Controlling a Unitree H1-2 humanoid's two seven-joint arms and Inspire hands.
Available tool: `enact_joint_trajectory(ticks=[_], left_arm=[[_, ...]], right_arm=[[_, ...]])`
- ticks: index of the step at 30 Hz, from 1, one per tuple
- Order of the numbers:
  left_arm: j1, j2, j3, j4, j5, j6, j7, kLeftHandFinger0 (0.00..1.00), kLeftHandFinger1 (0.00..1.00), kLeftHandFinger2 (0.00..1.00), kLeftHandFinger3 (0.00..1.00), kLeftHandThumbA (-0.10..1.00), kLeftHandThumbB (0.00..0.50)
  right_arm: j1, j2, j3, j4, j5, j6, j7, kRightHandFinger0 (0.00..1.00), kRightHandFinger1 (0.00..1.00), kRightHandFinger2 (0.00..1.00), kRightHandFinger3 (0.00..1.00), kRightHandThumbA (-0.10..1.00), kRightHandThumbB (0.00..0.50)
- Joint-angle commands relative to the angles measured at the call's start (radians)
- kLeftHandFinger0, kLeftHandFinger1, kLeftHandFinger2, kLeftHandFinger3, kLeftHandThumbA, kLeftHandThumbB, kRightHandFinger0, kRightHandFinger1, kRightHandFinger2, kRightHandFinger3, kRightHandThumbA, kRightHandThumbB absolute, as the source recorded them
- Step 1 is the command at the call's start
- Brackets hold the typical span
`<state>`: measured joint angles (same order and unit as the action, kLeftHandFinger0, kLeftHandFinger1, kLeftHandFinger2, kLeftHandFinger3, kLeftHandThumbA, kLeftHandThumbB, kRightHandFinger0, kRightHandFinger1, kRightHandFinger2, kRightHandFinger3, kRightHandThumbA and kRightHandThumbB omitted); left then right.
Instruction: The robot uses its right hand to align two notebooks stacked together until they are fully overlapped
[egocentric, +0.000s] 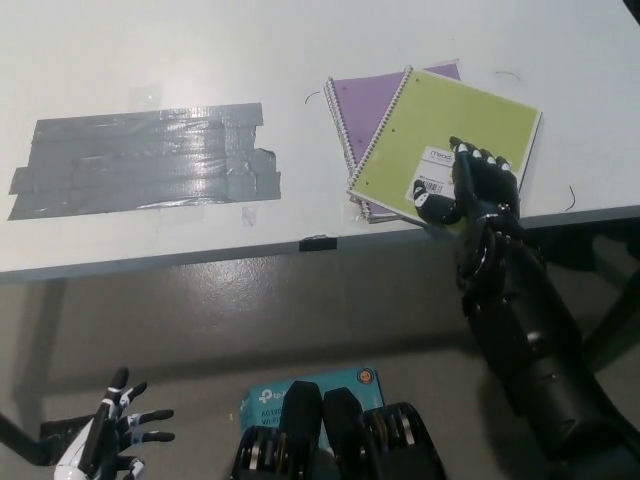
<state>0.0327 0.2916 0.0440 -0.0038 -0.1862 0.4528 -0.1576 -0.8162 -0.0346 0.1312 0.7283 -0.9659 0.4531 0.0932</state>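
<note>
Grey floor fills the near part of the head view, and low at the left the white left hand (112, 440) rests idle below the table, fingers spread and holding nothing. Beside the robot's body lies a teal cardboard box (268, 398) on the floor, playing no part in the work.

Further out runs the white table (150, 60), its front edge crossing the picture with a small black clip (318, 242) on the lip. From the lower right the black right arm reaches up over that edge, and the black right hand (475, 187) lies palm-down on the near corner of the lime-green spiral notebook (440, 130), partly covering its white label (437, 165). Its fingers are loosely apart and pressed flat on the cover rather than wrapped around anything, which reads as a pushing contact: weight on the top cover so it can be slid or turned over the one beneath.

Under it lies the purple spiral notebook (365, 100), showing as a wedge at the far left side. The green one sits rotated across it, corners fanned apart, so the two are not yet fully overlapped. A turn of the top cover seems what remains.

Well apart on the left, a patch of grey duct tape strips (145, 160) is stuck to the tabletop.
</note>
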Motion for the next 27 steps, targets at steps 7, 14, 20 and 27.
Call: enact_joint_trajectory(ticks=[7,14,20,27], left_arm=[[-0.007,0.019,0.002,-0.032,0.002,-0.003,-0.027,0.36,0.62,0.73,1.0,1.0,0.474],[-0.011,0.018,-0.001,-0.023,0.005,0.0,-0.028,0.33,0.59,0.73,1.0,1.0,0.498],[-0.011,0.017,0.0,-0.021,0.006,-0.005,-0.027,0.32,0.58,0.71,1.0,1.0,0.479],[-0.004,0.014,-0.01,-0.025,0.007,-0.004,-0.034,0.33,0.6,0.73,1.0,1.0,0.466]], right_arm=[[0.053,-0.081,0.109,0.004,0.109,0.016,0.274,1.0,1.0,1.0,1.0,1.0,0.5],[0.065,-0.13,0.169,-0.03,0.161,-0.024,0.317,1.0,1.0,1.0,1.0,1.0,0.5],[0.061,-0.167,0.225,-0.027,0.187,-0.086,0.322,1.0,1.0,1.0,1.0,1.0,0.5],[0.078,-0.205,0.295,-0.062,0.206,-0.141,0.306,1.0,1.0,1.0,1.0,1.0,0.5]])
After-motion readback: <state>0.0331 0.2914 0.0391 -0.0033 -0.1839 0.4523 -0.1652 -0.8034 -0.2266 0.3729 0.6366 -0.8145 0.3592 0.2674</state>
